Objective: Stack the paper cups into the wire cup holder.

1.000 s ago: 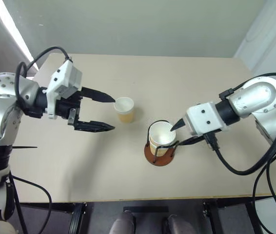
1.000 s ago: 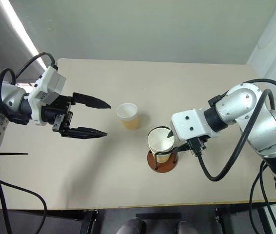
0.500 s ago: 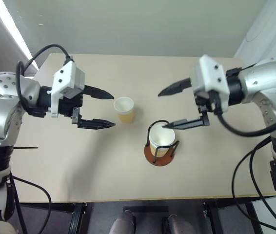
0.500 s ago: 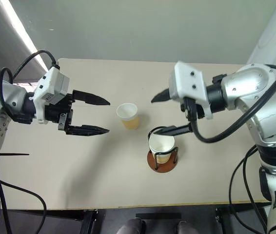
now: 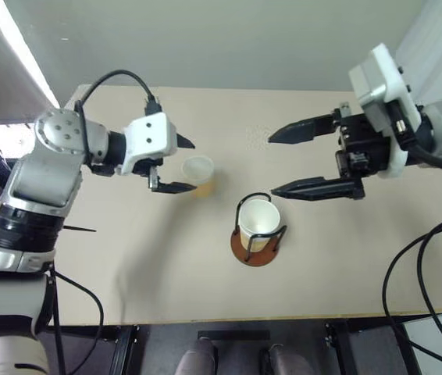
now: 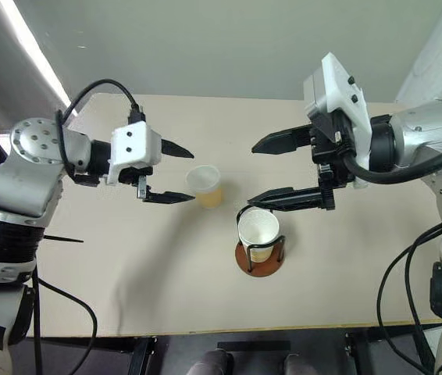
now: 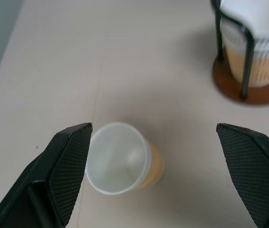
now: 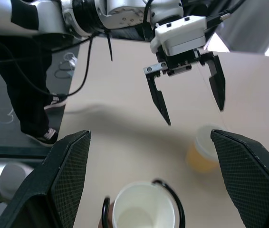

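Loose cup: one paper cup (image 5: 198, 173) stands upright on the bench (image 5: 127, 258), toward the far middle, at about 10 o'clock from the holder and well apart from it.
Left gripper: the left gripper (image 5: 183, 166) is spread wide and empty – its two black fingers hover well above the loose cup, not touching it.
Holder: the wire cup holder (image 5: 258, 248) sits near the bench's middle, with stacked cups (image 5: 259, 219) nested upright inside its black loops.
Right gripper: the right gripper (image 5: 272, 162) is released and holds nothing – it hangs above the bench at about 1 o'clock from the holder, fingers pointing left.
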